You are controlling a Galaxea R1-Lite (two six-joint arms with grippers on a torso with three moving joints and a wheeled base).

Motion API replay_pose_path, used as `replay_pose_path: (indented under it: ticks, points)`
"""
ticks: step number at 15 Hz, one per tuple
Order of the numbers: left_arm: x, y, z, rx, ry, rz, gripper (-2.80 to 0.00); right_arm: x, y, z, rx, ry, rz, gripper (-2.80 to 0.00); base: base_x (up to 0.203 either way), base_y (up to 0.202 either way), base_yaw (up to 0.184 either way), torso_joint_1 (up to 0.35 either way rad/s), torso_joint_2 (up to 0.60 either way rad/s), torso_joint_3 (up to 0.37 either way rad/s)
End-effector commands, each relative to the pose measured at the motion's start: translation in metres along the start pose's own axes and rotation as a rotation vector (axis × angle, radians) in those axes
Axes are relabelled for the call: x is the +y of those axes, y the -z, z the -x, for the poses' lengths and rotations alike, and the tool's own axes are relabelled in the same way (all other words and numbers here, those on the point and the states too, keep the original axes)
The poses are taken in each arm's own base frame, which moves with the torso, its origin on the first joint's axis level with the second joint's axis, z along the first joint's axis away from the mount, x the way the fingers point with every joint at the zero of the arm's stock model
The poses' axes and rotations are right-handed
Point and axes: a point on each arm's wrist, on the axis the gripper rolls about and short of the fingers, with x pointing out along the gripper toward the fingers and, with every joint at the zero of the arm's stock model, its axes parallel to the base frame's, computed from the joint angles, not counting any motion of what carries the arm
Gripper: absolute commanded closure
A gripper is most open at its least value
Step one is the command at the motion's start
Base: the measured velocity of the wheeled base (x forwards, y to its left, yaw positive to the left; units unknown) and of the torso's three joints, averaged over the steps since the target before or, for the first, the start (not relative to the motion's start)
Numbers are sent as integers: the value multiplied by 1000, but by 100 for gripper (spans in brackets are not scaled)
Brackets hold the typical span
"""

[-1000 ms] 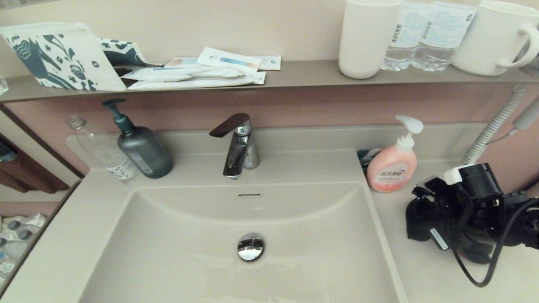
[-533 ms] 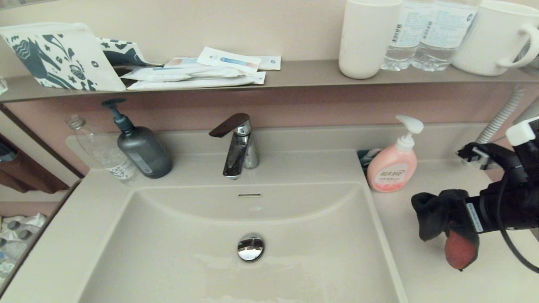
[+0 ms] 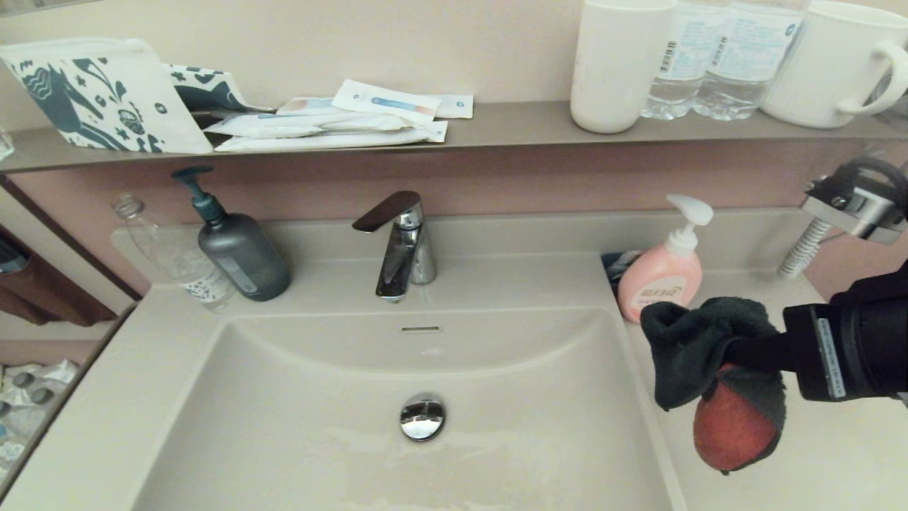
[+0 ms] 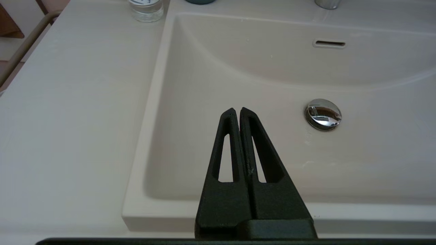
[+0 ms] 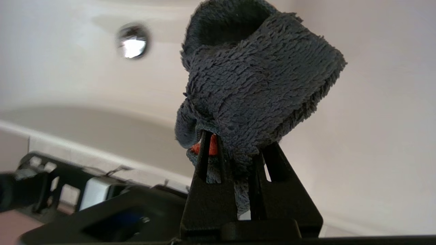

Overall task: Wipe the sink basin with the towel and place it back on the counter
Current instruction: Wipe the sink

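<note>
Right gripper [image 3: 734, 353] clamps the towel [image 3: 716, 376] by a bunched fold, above the counter [image 3: 816, 461] at the sink basin [image 3: 319, 440] rim | towel: soft, light, droops; grip looks secure | left gripper [image 4: 237, 110] closed, empty, over basin

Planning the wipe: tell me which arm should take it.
Right. The right gripper is shut on the towel, held above the counter at the basin's right edge. The left gripper is shut and empty.

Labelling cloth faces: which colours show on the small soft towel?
Fuzzy towel shows dark charcoal outside, coral red underneath; head view is clearest.
</note>
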Motion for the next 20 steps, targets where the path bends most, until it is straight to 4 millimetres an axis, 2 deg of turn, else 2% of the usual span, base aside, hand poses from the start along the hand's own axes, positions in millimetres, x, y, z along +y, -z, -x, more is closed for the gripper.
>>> replay_pose_path:
  ticks: [1,4,7,10,13,15,16,20]
  points:
    - [0,0,0,2,1,1,0,21,3,-16,31,-3,24,0,0,0,0,0,0,0]
    - [0,0,0,1,0,1,0,60,8,-58,82,29,34,0,0,0,0,0,0,0]
    - [0,0,0,1,0,1,0,91,25,-108,157,136,105,0,0,0,0,0,0,0]
    - [0,0,0,1,0,1,0,122,32,-154,192,181,68,0,0,0,0,0,0,0]
    - [0,0,0,1,-1,1,0,146,60,-203,331,316,38,0,0,0,0,0,0,0]
    - [0,0,0,2,-1,1,0,150,85,-218,400,463,36,0,0,0,0,0,0,0]
    - [0,0,0,1,0,1,0,149,90,-220,383,525,35,0,0,0,0,0,0,0]
    - [0,0,0,1,0,1,0,138,87,-214,382,617,-9,0,0,0,0,0,0,0]
